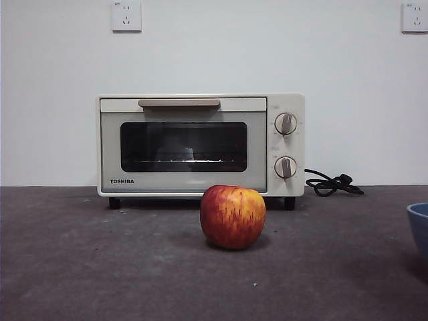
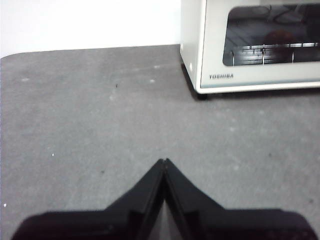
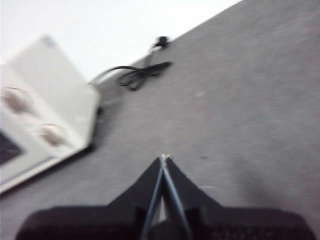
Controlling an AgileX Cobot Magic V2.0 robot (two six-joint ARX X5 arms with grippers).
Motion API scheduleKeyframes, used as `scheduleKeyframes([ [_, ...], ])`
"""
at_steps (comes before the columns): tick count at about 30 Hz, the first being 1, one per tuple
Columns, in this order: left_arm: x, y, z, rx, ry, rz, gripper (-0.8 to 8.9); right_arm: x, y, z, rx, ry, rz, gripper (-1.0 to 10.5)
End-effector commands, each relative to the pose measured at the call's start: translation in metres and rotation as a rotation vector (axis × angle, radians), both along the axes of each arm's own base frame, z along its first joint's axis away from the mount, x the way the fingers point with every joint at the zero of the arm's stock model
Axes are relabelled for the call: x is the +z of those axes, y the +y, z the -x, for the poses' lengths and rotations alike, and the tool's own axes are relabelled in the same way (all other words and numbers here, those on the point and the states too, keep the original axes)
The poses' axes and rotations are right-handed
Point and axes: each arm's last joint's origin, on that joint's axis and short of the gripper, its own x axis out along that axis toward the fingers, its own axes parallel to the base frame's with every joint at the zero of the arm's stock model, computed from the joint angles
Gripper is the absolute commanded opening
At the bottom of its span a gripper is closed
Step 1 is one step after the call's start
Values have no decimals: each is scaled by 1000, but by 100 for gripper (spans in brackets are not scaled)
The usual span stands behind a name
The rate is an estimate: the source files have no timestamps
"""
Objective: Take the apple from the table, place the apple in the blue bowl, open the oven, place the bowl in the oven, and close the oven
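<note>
Writing: "TOSHIBA" in dark capitals on the lower left corner of the oven [image 1: 200, 144] door frame, readable in the front view and again in the left wrist view. Small marks ring the two knobs [image 1: 285, 124], too fine to read.

Oven: stands at the back of the desk [image 1: 100, 267] against a white wall, long axis running side to side, dark glass door facing the front camera. Door shut; beige bar handle [image 1: 179, 103] lies level across its top. A wire rack shows through the glass. Both knob pointers stand roughly upright. Black cord [image 1: 332, 184] lies coiled on the desk beside the knob end.

Apple [image 1: 233, 217]: sits on the desk in front of the oven, apart from it, below the door's knob-side half. Red with yellow-orange streaks, stem dimple up.

Blue bowl [image 1: 418, 226]: only a sliver of rim and wall at the front view's right edge, well apart from the apple.

Left tool [image 2: 164, 161]: jaws pressed together to a point, nothing between them, over bare desk. The oven's TOSHIBA corner lies ahead of it and off to one side, well apart.

Right tool [image 3: 164, 157]: jaws closed tip to tip, holding nothing, over bare desk; picture blurred. The oven's knob end sits ahead to one side, the cord farther ahead. Neither apple nor bowl shows near either tool.
</note>
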Motion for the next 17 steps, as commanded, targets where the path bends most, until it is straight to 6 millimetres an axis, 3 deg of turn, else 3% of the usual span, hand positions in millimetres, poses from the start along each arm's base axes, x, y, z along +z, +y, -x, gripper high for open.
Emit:
scheduleKeyframes([
  [1,21,0,2,9,-70,62,-5,18,2,3,48,-66,-97,-8],
  [11,96,0,13,11,-203,194,-5,89,8,20,164,-136,-129,-8],
  [17,134,-3,0,-80,-152,244,-5,130,9,18,213,-77,-48,-8],
])
